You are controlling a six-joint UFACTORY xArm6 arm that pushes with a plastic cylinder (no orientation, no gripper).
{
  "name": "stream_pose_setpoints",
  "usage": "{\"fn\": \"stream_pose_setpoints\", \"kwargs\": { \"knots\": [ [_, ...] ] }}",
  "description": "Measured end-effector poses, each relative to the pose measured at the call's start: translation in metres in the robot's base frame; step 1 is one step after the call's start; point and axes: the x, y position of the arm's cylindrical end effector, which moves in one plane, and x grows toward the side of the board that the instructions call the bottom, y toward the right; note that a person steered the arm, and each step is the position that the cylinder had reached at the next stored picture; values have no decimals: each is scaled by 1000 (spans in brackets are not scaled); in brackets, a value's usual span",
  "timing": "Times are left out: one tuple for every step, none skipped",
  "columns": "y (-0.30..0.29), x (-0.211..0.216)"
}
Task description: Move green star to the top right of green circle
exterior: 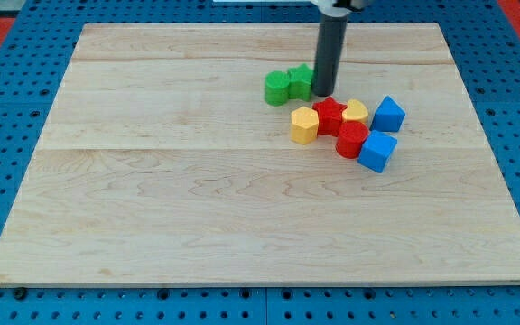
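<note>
Two green blocks touch each other in the upper middle of the wooden board (152, 181). The left one, rounded, looks like the green circle (277, 88). The right one, with a more jagged outline, looks like the green star (301, 81). My tip (323, 94) stands right against the star's right side. The rod rises from there to the view's top and hides the star's right edge.
Just below and right of my tip is a tight cluster of blocks: a yellow hexagon (303, 125), a red star (330, 115), a yellow heart (356, 110), a blue block (388, 113), a red block (351, 139) and another blue block (377, 151).
</note>
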Motion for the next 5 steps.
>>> {"fn": "stream_pose_setpoints", "kwargs": {
  "knots": [
    [-12,31],
    [-37,29],
    [-36,-1],
    [-32,-19],
    [-24,-16]
  ]
}}
